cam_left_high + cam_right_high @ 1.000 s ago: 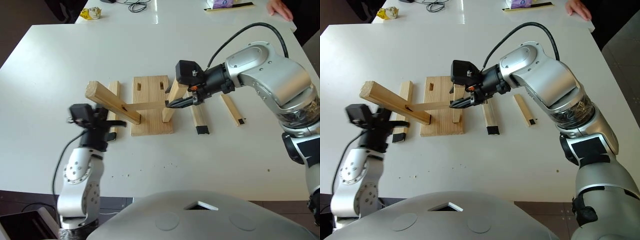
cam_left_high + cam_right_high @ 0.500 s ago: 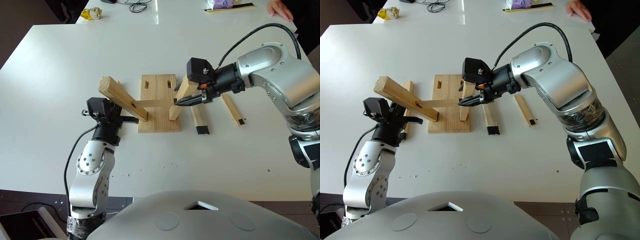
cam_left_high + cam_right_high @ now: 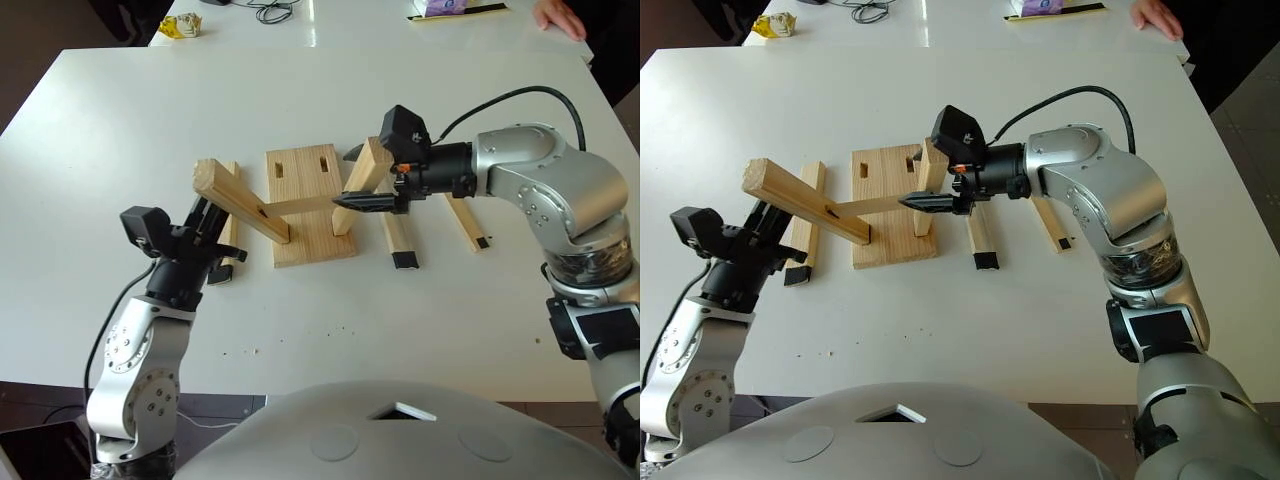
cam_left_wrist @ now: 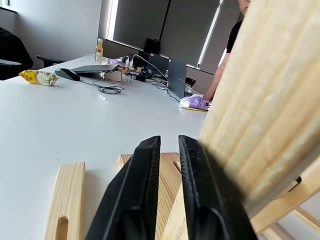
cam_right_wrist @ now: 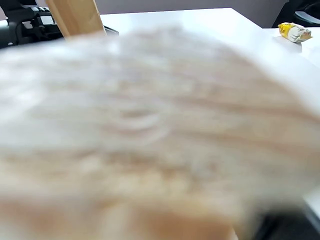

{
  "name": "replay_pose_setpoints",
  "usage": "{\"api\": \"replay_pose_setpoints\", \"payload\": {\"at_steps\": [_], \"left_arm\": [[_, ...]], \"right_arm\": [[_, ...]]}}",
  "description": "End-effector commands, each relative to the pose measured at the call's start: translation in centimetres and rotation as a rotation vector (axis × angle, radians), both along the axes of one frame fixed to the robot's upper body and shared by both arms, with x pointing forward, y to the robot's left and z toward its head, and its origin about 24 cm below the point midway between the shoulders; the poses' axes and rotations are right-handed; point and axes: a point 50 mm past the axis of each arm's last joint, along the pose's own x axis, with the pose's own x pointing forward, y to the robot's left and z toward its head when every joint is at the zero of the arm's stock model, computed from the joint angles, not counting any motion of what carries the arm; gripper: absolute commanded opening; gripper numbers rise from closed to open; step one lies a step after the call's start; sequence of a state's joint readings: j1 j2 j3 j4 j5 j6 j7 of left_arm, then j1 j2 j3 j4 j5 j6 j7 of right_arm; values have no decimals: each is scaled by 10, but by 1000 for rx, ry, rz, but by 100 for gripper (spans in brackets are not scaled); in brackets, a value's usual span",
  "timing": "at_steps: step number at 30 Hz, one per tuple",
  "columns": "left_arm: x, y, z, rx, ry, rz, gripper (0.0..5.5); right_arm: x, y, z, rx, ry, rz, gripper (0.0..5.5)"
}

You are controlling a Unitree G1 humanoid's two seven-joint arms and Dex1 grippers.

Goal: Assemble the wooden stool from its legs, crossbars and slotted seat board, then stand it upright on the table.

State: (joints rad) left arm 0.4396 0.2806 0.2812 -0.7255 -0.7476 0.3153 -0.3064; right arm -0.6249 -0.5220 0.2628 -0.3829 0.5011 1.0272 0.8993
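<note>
The slotted seat board [image 3: 308, 228] lies flat on the white table. On it stands a part-built frame: a left leg [image 3: 238, 200] and a right leg [image 3: 362, 178] joined by a thin crossbar [image 3: 300, 208]. My right gripper [image 3: 346, 200] is shut on the right leg, which appears as blurred wood [image 5: 150, 125] in the right wrist view. My left gripper [image 3: 203, 213] sits just under the left leg's lower side. Its fingers [image 4: 142, 190] are slightly open with nothing between them, and the leg [image 4: 270, 100] lies beside them.
A loose leg [image 3: 229, 215] lies left of the board. Another leg with a black foot [image 3: 397, 240] and a short bar [image 3: 465, 220] lie to its right. A yellow wrapper [image 3: 183, 27], cables and a person's hand [image 3: 560, 15] are on the far table.
My left arm came in toward the frame's left leg, then moved to the left and slightly up. My right gripper turned with the right leg, and the frame shifted slightly.
</note>
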Motion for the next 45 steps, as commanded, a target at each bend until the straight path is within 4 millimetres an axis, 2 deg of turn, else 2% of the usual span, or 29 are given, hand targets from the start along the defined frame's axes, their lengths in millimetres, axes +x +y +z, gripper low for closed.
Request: {"api": "replay_pose_setpoints", "payload": {"at_steps": [1, 4, 7, 10, 13, 15, 18, 20, 22, 25, 28, 30, 32, 36, 38, 39, 41, 42, 43, 45], "left_arm": [[1, 17, 2, 64, 26, -20, 110], [-3, 23, 6, 87, 24, -47, 110], [-9, 40, 19, 108, -5, -4, 110], [-5, 59, 52, 87, -133, 84, 110], [-2, 65, 83, 35, -259, 103, 110], [3, 56, 105, 25, -334, 64, 110], [9, 26, 123, 50, -390, -65, 110], [14, 2, 122, 69, -370, -152, 110], [22, -20, 112, 90, -321, -227, 110], [36, -38, 96, 72, -256, -255, 110], [44, -43, 91, 68, -252, -238, 110], [46, -43, 97, 62, -293, -238, 110], [44, -39, 112, 37, -377, -229, 110], [32, -23, 160, -64, -602, -175, 110], [26, -19, 177, -110, -678, -170, 110], [25, -18, 180, -115, -679, -176, 110], [27, -20, 172, -86, -613, -184, 110], [33, -21, 158, -49, -520, -173, 110], [42, -23, 136, -20, -389, -163, 110], [56, -33, 81, 56, -94, -160, 110]], "right_arm": [[-11, -4, -3, 47, 66, -10, 387], [-12, -8, 8, 113, 55, -32, 387], [-8, -19, 25, 189, 5, -75, 387], [-5, -38, 43, 266, -48, -142, 387], [-9, -52, 63, 374, -91, -141, 387], [-15, -54, 75, 508, -84, -72, 387], [-24, -49, 82, 622, -68, 11, 387], [-22, -42, 87, 696, -88, -14, 387], [-11, -30, 85, 716, -125, -132, 387], [-3, -11, 73, 709, -106, -232, 387], [-4, 4, 64, 704, -78, -221, 387], [-5, 11, 66, 717, -79, -207, 387], [-7, 13, 82, 777, -113, -185, 387], [-15, -2, 131, 1023, -185, -121, 387], [-18, -10, 142, 1093, -198, -98, 387], [-18, -10, 142, 1094, -193, -91, 387], [-15, -8, 129, 1012, -184, -107, 387], [-12, -3, 115, 926, -168, -124, 387], [-9, 2, 94, 819, -143, -147, 387], [-4, 7, 49, 611, -85, -210, 387]]}}
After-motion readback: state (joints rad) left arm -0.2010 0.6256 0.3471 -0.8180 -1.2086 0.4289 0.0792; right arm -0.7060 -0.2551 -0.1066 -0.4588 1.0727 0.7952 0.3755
